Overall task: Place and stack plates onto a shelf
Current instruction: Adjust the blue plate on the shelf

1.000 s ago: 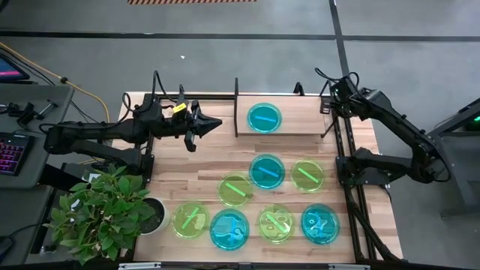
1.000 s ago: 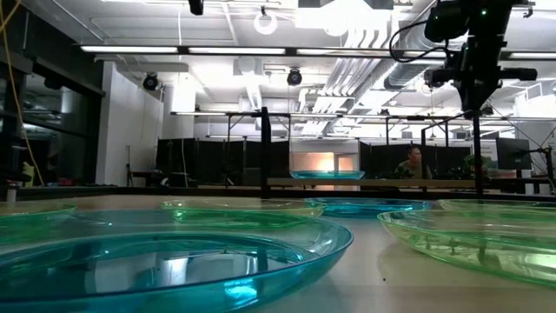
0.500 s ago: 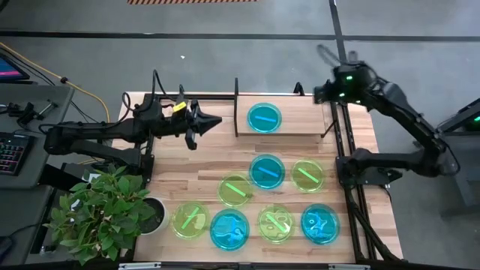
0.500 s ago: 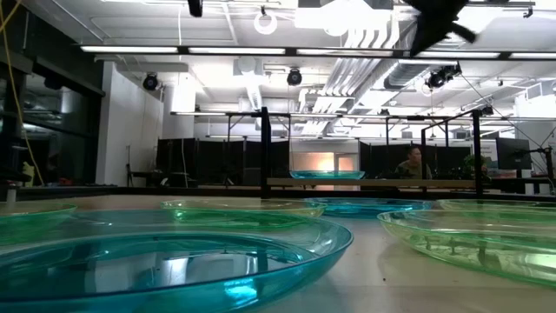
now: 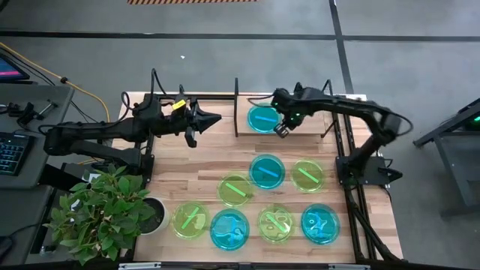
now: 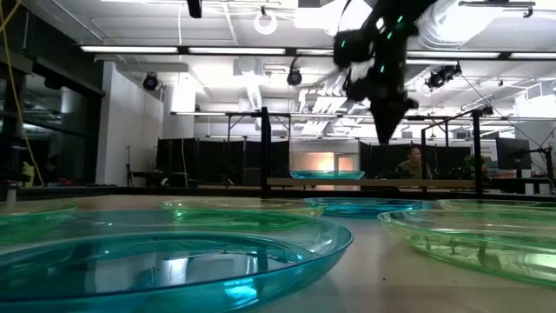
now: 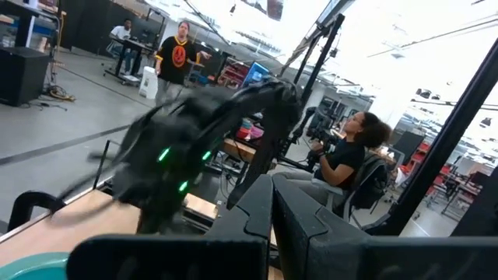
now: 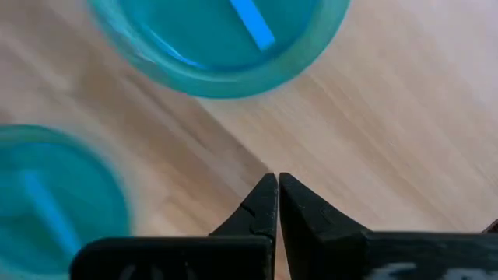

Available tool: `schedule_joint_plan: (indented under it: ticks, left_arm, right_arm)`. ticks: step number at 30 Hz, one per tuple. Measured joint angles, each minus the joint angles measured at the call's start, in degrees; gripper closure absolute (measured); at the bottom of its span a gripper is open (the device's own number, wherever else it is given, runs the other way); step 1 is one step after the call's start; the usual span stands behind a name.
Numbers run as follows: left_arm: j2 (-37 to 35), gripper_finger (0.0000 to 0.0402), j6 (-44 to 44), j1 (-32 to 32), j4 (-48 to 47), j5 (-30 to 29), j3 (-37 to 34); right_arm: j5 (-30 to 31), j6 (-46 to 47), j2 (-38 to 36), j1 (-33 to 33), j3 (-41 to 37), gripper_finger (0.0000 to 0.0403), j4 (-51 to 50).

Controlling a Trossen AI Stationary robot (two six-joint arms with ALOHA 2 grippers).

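plates: one cyan (image 5: 264, 118) flat on shelf (image 5: 300, 132) | seven on table

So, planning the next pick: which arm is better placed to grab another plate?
Probably right: the right gripper hangs just beyond the blue plate, while the left gripper waits far off.

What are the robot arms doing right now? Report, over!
Right gripper shut, empty, beside the blue plate on the shelf. Left gripper shut, waiting at table's left. Seven plates on the table. Nothing blocking.
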Motion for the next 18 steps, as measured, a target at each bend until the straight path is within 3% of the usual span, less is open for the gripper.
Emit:
schedule_joint_plan:
  ticks: [7, 18]
  left_arm:
    - [-0.6, 0.0401, 0.0, 0.0, 0.5, 0.0, 0.1]
    - [-0.5, 0.0401, 0.0, 0.0, 1.6, -0.2, 0.1]
  right_arm:
    - [0.0, 0.4, 8.2, -1.8, 0.0, 0.0403, 3.2]
    - [1.2, 3.3, 8.6, -1.9, 0.0, 0.0403, 8.3]
